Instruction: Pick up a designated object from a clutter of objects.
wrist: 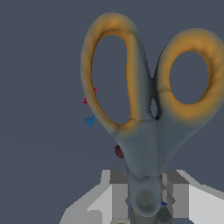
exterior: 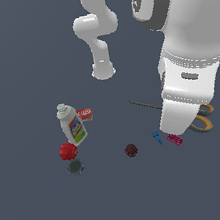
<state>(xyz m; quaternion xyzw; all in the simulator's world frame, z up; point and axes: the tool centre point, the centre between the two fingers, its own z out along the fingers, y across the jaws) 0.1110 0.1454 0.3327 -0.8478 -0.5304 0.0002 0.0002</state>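
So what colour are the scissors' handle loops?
Orange-yellow loops on grey, seen best in the wrist view: scissors.

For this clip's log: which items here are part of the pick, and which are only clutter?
Part of the pick:
scissors
gripper, its fingers on either side of the scissors near the pivot

Only clutter:
white bottle
red box
red ball
grey disc
dark berry
blue piece
pink bar

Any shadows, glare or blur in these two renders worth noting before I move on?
Exterior view: flat, even lighting, no cast shadows on the floor; the arm hides part of the scissors, small items look coarse. Wrist view: the scissors fill the frame with soft, smeared shading; the gripper is blocky; no glare.
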